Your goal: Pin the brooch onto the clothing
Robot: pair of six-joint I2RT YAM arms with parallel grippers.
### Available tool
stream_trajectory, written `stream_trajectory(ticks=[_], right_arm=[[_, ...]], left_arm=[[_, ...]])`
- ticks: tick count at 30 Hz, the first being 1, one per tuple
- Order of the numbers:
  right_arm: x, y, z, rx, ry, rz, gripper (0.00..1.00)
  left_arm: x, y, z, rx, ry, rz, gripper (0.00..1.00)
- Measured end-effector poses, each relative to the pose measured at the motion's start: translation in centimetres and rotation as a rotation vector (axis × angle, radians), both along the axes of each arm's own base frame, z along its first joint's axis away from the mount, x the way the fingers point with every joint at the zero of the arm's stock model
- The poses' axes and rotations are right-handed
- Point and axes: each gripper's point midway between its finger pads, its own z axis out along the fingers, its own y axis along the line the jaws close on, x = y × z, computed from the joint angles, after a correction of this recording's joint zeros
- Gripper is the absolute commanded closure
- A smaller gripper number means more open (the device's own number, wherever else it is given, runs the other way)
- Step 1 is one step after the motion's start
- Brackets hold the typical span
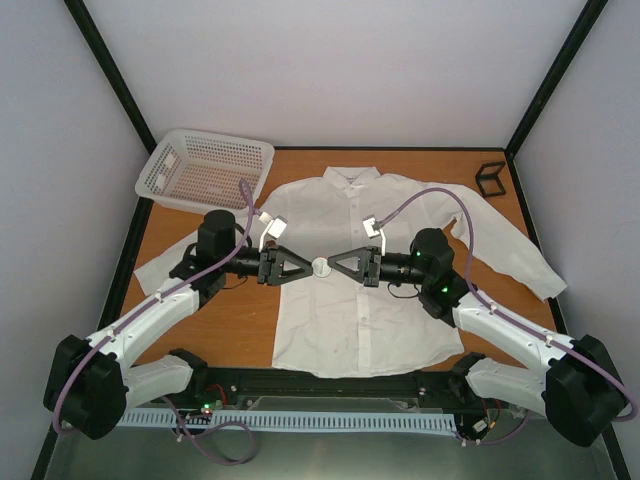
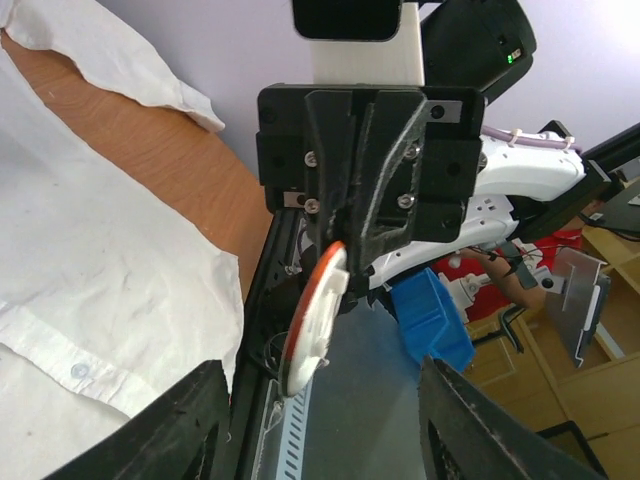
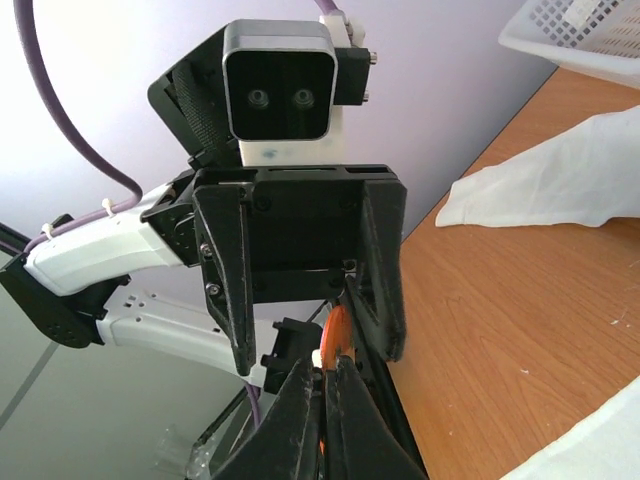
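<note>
Brooch [image 1: 321, 266] hangs clear above the shirt [image 1: 340, 330], pinched edge-on in the clenched right gripper [image 3: 328, 392]; left gripper [image 1: 305, 266] straddles it, jaws apart, apparently touching nothing. Nothing is fastened yet; the pinning itself is left to do

Wooden table [image 1: 240, 322]: shirt [image 1: 340, 320], basket [image 1: 215, 175], cube [image 1: 480, 178]

Shirt [image 1: 330, 320] spread flat at the centre of the table [image 1: 240, 325], collar toward the far edge; basket [image 1: 205, 170] at the far-left corner, just beyond that side's sleeve; cube frame [image 1: 490, 178] at the far-right corner, apart from the shirt. Left gripper [image 1: 304, 266] and right gripper [image 1: 337, 266] meet tip to tip over the chest; brooch [image 1: 321, 267] between them.
</note>
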Motion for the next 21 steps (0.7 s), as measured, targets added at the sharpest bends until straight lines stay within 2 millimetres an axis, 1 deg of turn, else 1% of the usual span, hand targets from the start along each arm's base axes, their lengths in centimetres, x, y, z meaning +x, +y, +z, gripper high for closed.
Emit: stream_trajectory(ticks=[4,8,13,19,21], right_arm=[[0.1,0.11,-0.32,-0.006,0.009,0.001,0.97],[-0.13,0.21,-0.33,-0.006,0.008,0.013,0.97],[-0.12,0.33,-0.55,-0.01,0.014,0.019,0.97],[-0.1,0.42,-0.51,-0.008,0.011,0.021,0.97],[-0.07,0.41,-0.5,-0.008,0.01,0.019,0.97]], left_arm=[[-0.09,-0.1,0.15,-0.004,-0.008,-0.018,0.56],[-0.29,-0.29,-0.15,-0.002,-0.002,-0.038,0.64],[-0.3,-0.53,-0.4,0.001,0.002,-0.05,0.79],[-0.1,-0.63,-0.24,0.003,-0.005,-0.047,0.93],[-0.07,-0.63,-0.27,0.005,-0.005,-0.045,0.99]])
